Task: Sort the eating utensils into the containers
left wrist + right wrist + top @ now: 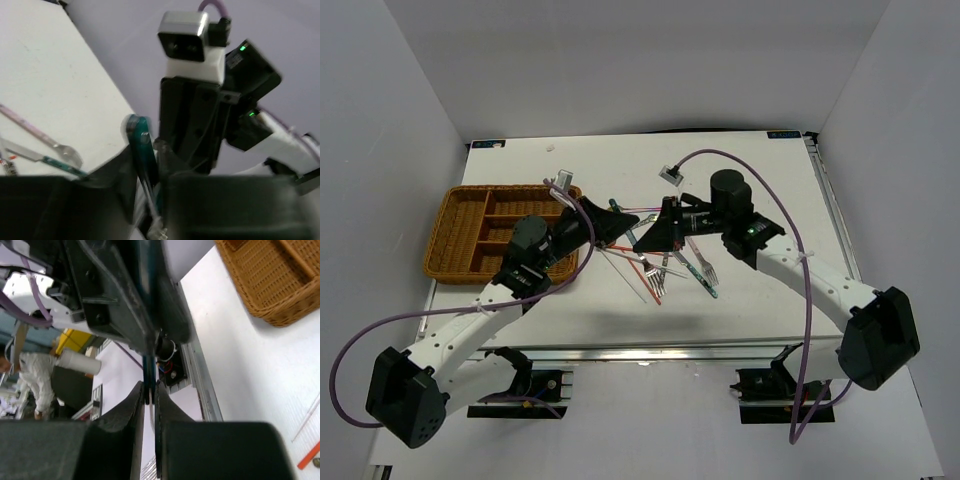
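White table [750, 180], one wicker tray [490, 189]; left gripper [148, 167], right gripper [149, 390] both clamped on one teal-handled utensil [137, 132].

L arm [470, 325] blocks tray [500, 189] near-rt corner; far table [620, 160] open.

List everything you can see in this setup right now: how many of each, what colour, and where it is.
table: one, white, under everything.
wicker tray: one, brown, left side of the table; the compartments that show look empty.
loose utensils: several in a pile (silver and pinkish forks, red chopsticks, a teal-handled piece), table centre.
teal-handled utensil: one, in the air between the two grippers.
cables: two, purple, one along each arm.
left gripper: black, closed on the teal-handled utensil, right of the tray.
right gripper: black, closed on the same utensil, facing the left one.
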Motion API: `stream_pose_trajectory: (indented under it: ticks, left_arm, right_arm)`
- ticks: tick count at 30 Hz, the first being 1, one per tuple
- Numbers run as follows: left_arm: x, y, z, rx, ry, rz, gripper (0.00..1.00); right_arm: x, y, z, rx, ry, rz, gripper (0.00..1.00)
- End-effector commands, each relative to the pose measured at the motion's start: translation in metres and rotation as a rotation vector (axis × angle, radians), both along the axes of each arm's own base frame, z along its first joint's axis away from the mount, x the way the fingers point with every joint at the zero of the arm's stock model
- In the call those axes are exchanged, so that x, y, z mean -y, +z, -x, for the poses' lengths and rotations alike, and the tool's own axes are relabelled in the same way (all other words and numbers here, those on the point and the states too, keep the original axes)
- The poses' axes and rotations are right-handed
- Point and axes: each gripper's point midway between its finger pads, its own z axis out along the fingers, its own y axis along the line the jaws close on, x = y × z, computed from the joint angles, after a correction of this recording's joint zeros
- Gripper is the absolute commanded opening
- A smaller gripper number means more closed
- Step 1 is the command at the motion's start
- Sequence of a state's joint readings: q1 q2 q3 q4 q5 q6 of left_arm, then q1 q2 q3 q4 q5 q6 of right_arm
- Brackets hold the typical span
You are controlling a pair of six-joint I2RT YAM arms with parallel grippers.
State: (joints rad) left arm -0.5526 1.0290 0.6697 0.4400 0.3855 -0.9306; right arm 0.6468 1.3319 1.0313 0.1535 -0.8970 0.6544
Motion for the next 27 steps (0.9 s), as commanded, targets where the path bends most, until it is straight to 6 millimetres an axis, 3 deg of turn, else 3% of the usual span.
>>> stream_pose_trajectory:
  ticks: [1, 2, 4, 5, 6, 7, 8, 9, 10, 11, 12, 13, 14, 15, 16, 19, 21, 22, 24, 25, 27]
  left_arm:
    - [-0.002, 0.028, 0.005, 0.082, -0.001, 0.017, 0.18]
    - [-0.003, 0.028, 0.005, 0.083, 0.007, 0.02, 0.0]
    - [-0.009, 0.036, 0.01, 0.106, 0.025, 0.041, 0.0]
    - [-0.015, 0.03, 0.005, 0.081, 0.07, 0.031, 0.0]
    - [-0.024, 0.036, 0.007, 0.09, 0.109, 0.038, 0.0]
    - [-0.031, 0.035, 0.004, 0.077, 0.155, 0.028, 0.0]
    - [-0.048, 0.016, -0.012, -0.004, 0.29, -0.023, 0.0]
    - [-0.062, 0.022, -0.016, -0.021, 0.373, -0.033, 0.0]
    - [-0.078, 0.017, -0.025, -0.063, 0.477, -0.061, 0.0]
    - [-0.114, -0.015, -0.037, -0.191, 0.683, -0.166, 0.0]
    - [-0.135, -0.005, -0.039, -0.226, 0.795, -0.177, 0.0]
    - [-0.157, -0.015, -0.044, -0.292, 0.916, -0.223, 0.0]
    - [-0.185, -0.044, -0.032, -0.441, 1.043, -0.298, 0.0]
    - [-0.214, -0.028, -0.032, -0.436, 1.199, -0.29, 0.0]
    - [-0.232, -0.031, -0.031, -0.458, 1.282, -0.301, 0.0]
    - [-0.28, -0.033, -0.018, -0.489, 1.5, -0.265, 0.0]
    - [-0.299, -0.04, -0.017, -0.53, 1.552, -0.29, 0.0]
    - [-0.319, -0.048, -0.021, -0.569, 1.606, -0.339, 0.0]
    - [-0.319, -0.072, -0.035, -0.668, 1.517, -0.364, 0.0]
    - [-0.334, -0.092, -0.036, -0.731, 1.517, -0.394, 0.0]
    - [-0.336, -0.113, -0.057, -0.774, 1.468, -0.359, 0.0]
  right_arm:
    - [-0.007, 0.025, 0.006, 0.037, 0.056, -0.045, 0.0]
    - [-0.008, 0.025, 0.005, 0.042, 0.059, -0.047, 0.0]
    - [-0.007, 0.029, 0.005, 0.065, 0.059, -0.056, 0.04]
    - [-0.004, 0.034, 0.003, 0.082, 0.04, -0.063, 0.11]
    - [-0.001, 0.033, 0.001, 0.087, 0.021, -0.055, 0.33]
    - [0.005, 0.038, -0.005, 0.108, -0.022, -0.058, 0.47]
    - [0.01, 0.038, -0.009, 0.118, -0.047, -0.052, 0.64]
    - [0.016, 0.033, -0.012, 0.103, -0.078, -0.024, 0.89]
    - [0.027, 0.035, -0.027, 0.151, -0.163, -0.007, 0.89]
    - [0.035, 0.034, -0.034, 0.166, -0.217, 0.018, 0.89]
    - [0.045, 0.02, -0.039, 0.134, -0.276, 0.087, 0.89]
    - [0.061, 0.02, -0.054, 0.196, -0.393, 0.124, 0.89]
    - [0.069, 0.016, -0.058, 0.206, -0.444, 0.147, 0.89]
    - [0.082, 0.02, -0.057, 0.227, -0.502, 0.152, 0.89]
    - [0.092, 0.006, -0.062, 0.224, -0.571, 0.19, 0.89]
    - [0.114, 0.004, -0.061, 0.267, -0.687, 0.2, 0.89]
    - [0.126, -0.003, -0.06, 0.289, -0.73, 0.226, 0.89]
    - [0.13, -0.011, -0.057, 0.278, -0.731, 0.26, 0.89]
    - [0.134, -0.014, -0.055, 0.29, -0.73, 0.294, 0.89]
    - [0.136, -0.019, -0.052, 0.281, -0.721, 0.316, 0.89]
    - [0.137, -0.023, -0.05, 0.291, -0.705, 0.335, 0.89]
